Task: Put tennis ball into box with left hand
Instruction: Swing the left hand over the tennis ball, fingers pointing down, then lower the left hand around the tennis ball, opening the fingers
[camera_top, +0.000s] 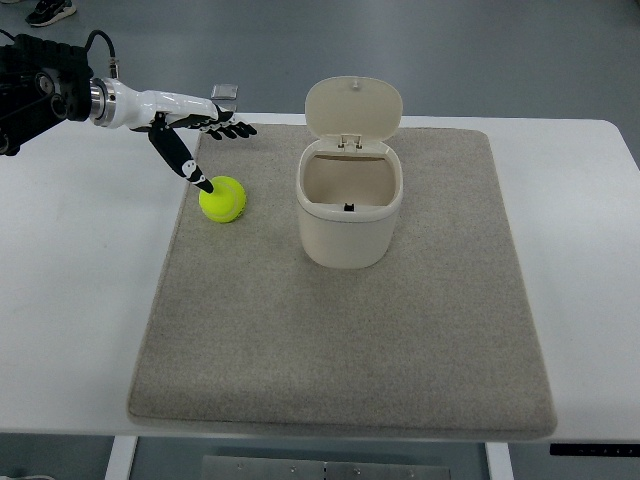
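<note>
A yellow-green tennis ball (224, 199) lies on the grey mat (340, 340), left of a cream box (349, 210) whose hinged lid (353, 107) stands open. My left hand (205, 135) reaches in from the upper left, above and behind the ball. Its fingers (232, 129) are spread flat toward the right, and the thumb (184, 162) points down so that its tip hovers over the ball's upper left side. Nothing is grasped. The box looks empty inside. The right arm does not show.
The mat covers most of a white table (80, 300). A small grey block (225, 93) sits at the table's far edge behind the hand. A person's shoe (50, 11) shows on the floor at top left.
</note>
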